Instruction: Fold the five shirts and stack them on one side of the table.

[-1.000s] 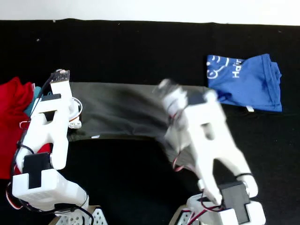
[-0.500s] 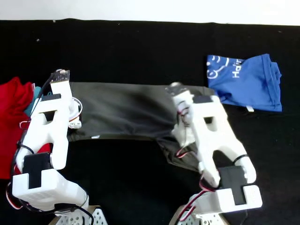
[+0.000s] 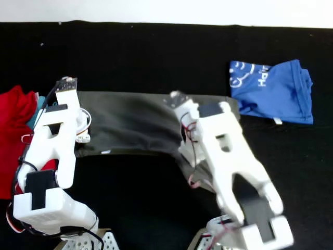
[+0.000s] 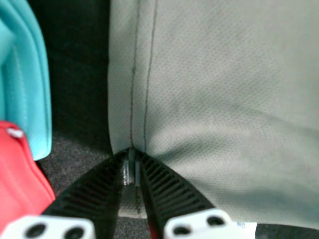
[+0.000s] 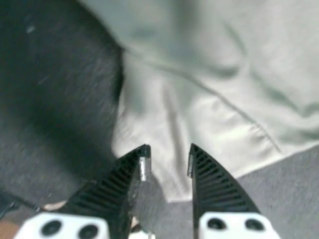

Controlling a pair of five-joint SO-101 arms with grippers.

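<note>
A grey shirt (image 3: 130, 122) lies spread across the middle of the black table (image 3: 156, 57). My left gripper (image 3: 79, 148) is shut on the hem at the shirt's near left corner; in the left wrist view the gripper (image 4: 132, 169) pinches that seam of the grey shirt (image 4: 214, 99). My right gripper (image 3: 188, 156) hovers open over the shirt's near right flap, and in the right wrist view the gripper (image 5: 167, 162) has grey shirt (image 5: 209, 74) below it and nothing between its fingers. A blue shirt (image 3: 273, 91) lies folded at the right.
A red shirt (image 3: 15, 120) and a teal shirt (image 3: 39, 104) are piled at the left edge, close beside my left arm; both the teal shirt (image 4: 25, 74) and the red shirt (image 4: 17, 184) appear in the left wrist view. A white strip (image 3: 166, 10) borders the table's far side.
The right arm has swung a little to the left over the grey shirt's right part. The left arm and the shirts have not moved.
</note>
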